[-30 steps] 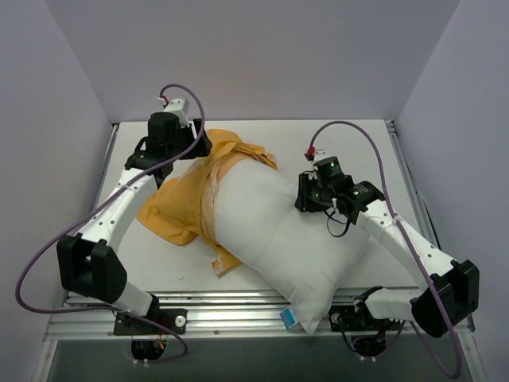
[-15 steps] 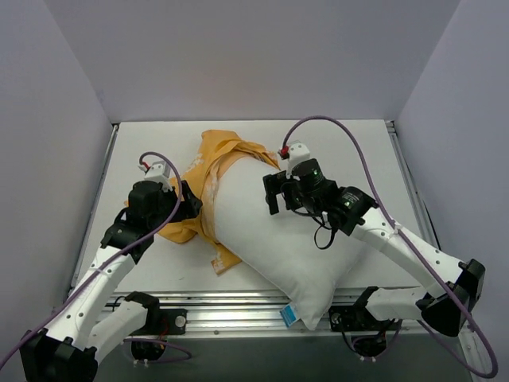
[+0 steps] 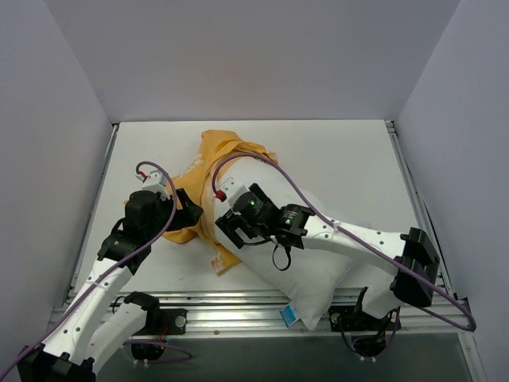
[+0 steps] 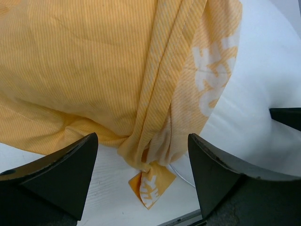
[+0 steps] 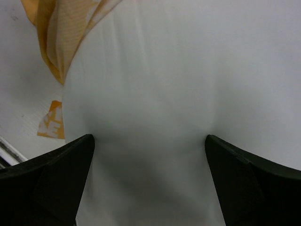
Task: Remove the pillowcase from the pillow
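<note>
The white pillow (image 3: 302, 274) lies slantwise on the table, its blue tag (image 3: 288, 317) at the near edge. The orange pillowcase (image 3: 219, 151) is bunched over its far-left end and spills onto the table. My left gripper (image 3: 188, 212) is open beside the bunched fabric. In the left wrist view the pillowcase (image 4: 94, 61) hangs in folds just ahead of that gripper (image 4: 142, 143), nothing between its fingers. My right gripper (image 3: 236, 233) stands open on the pillow's left part. Its fingertips (image 5: 89, 141) press into the pillow (image 5: 155, 80) in the right wrist view, with the pillowcase (image 5: 56, 42) at upper left.
The white table (image 3: 342, 151) is walled at the back and on both sides. A metal rail (image 3: 238, 314) runs along the near edge. A loose corner of the pillowcase (image 4: 150, 186) lies on the table by the pillow.
My left arm has pulled back from the far-left corner toward the near side. My right arm has swung left across the pillow and its jaws have opened.
</note>
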You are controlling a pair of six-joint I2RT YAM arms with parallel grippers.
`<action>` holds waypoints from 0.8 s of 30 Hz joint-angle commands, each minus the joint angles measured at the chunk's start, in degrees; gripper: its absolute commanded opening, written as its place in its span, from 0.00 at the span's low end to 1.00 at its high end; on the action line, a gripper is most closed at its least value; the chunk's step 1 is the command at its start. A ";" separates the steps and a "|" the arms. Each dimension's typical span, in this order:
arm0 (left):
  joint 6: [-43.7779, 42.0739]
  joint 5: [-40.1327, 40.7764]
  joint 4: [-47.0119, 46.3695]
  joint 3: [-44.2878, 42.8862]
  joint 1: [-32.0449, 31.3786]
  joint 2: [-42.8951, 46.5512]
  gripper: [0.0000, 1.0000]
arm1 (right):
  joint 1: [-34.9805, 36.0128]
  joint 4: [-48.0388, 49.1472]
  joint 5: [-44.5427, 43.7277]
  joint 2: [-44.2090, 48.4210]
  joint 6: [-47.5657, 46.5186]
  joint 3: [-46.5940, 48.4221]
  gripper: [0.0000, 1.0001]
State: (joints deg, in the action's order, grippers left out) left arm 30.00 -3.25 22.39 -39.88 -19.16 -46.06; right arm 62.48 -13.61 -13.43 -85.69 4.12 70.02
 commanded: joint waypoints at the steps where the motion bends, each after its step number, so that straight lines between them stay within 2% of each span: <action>1: 0.76 -1.23 -0.68 -0.38 -0.35 0.28 0.85 | 0.10 2.44 -5.27 -3.76 -1.83 -1.81 1.00; 3: 1.29 -2.64 -1.73 0.24 -0.44 0.01 0.85 | -0.77 2.79 -6.78 -5.53 -1.40 -3.04 0.97; 4: 1.55 -2.90 -2.35 0.59 -0.70 -0.51 0.85 | -1.56 3.49 -6.26 -6.58 -1.22 -3.57 0.90; 5: 2.08 -3.43 -3.66 1.46 -0.88 -0.78 0.85 | -3.66 4.11 -2.78 -6.59 -0.70 -4.10 0.53; 6: 2.34 -3.61 -4.28 1.73 -0.97 -1.22 0.85 | -4.64 4.81 -1.09 -6.60 -0.17 -5.23 0.32; 8: 2.96 -3.61 -6.21 2.61 -1.76 -2.27 0.85 | -6.39 6.66 1.46 -5.46 0.89 -6.29 0.00; 18: 4.45 -1.59 -14.83 1.82 -7.91 -10.79 0.85 | -7.11 6.05 5.78 -2.29 1.33 -5.95 0.00; 22: 4.37 2.70 -17.82 1.74 -9.67 -13.95 0.84 | -7.19 6.05 6.40 -0.62 1.42 -6.12 0.00; 24: 4.28 6.31 -17.12 1.47 -9.76 -15.45 0.79 | -7.28 5.96 6.92 -0.01 1.59 -6.12 0.00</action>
State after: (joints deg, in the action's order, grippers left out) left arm 33.93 -2.50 9.69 -36.40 -28.58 -59.99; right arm 55.70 -4.54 -8.80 -87.85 4.49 65.08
